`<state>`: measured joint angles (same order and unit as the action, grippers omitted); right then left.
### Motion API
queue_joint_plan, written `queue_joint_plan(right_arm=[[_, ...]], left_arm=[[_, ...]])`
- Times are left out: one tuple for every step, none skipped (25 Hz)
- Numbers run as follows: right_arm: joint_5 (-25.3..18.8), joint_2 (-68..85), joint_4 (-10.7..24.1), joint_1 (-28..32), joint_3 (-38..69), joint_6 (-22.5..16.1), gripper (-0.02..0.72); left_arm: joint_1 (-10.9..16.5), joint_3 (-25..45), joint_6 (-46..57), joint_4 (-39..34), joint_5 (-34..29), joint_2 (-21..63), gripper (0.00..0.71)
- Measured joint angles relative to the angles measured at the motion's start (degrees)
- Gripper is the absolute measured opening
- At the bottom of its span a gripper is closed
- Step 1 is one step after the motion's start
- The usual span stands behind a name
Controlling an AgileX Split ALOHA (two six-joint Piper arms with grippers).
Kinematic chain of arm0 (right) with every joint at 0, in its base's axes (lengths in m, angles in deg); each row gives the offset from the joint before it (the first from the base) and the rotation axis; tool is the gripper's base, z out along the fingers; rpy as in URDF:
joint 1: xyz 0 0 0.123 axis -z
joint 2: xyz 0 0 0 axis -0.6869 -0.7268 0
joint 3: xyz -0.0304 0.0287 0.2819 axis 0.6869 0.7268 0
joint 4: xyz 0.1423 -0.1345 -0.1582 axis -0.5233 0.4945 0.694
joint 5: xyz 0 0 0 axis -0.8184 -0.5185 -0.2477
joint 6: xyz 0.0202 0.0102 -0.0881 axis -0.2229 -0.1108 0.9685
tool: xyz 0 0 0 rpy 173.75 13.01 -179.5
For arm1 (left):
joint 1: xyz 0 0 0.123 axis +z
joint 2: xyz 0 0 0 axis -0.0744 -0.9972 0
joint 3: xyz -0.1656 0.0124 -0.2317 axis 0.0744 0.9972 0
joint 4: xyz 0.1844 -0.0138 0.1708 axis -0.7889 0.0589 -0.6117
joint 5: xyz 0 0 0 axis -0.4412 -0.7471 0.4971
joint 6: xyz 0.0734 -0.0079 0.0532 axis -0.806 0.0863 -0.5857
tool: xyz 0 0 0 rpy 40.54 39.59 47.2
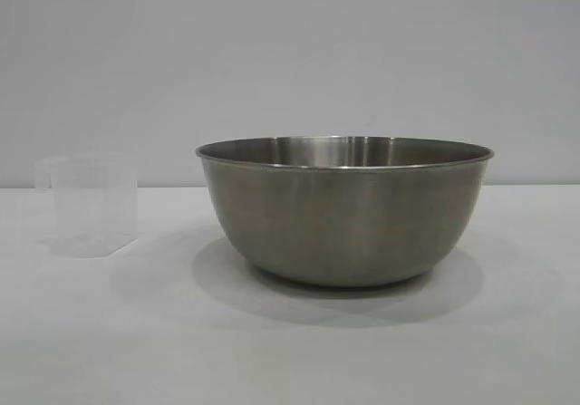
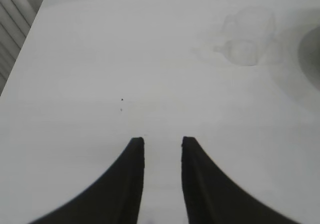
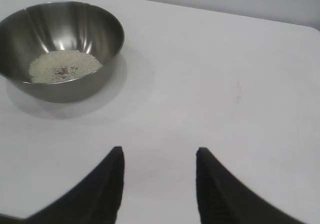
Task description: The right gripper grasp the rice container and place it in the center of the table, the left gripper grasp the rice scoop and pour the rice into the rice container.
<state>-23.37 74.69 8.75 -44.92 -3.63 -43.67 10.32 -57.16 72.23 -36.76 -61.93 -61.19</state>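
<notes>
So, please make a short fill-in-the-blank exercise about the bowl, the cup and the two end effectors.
1. The rice lies inside the ____.
2. In the exterior view, the cup stands to the ____ of the bowl.
3. The right end effector is open and holds ____.
4. The fingers of the left end effector stand ____ together than those of the right.

Missing words: bowl; left; nothing; closer

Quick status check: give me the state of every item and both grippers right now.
Steel bowl: upright on the table, rice inside.
Plastic cup: upright beside the bowl, apart from it, looks empty.
Left gripper: jaws narrowly open, holding nothing.
Right gripper: jaws open, holding nothing.
</notes>
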Motion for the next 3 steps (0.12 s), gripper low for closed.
queue_joint_plan(right_arm=[[0.0, 0.0, 0.0, 0.0, 0.0, 0.0, 0.319], [0.0, 0.0, 0.0, 0.0, 0.0, 0.0, 0.319], [0.0, 0.0, 0.0, 0.0, 0.0, 0.0, 0.319]], left_arm=[[0.0, 0.0, 0.0, 0.0, 0.0, 0.0, 0.133], [0.0, 0.0, 0.0, 0.0, 0.0, 0.0, 0.133], [0.0, 0.0, 0.0, 0.0, 0.0, 0.0, 0.133]])
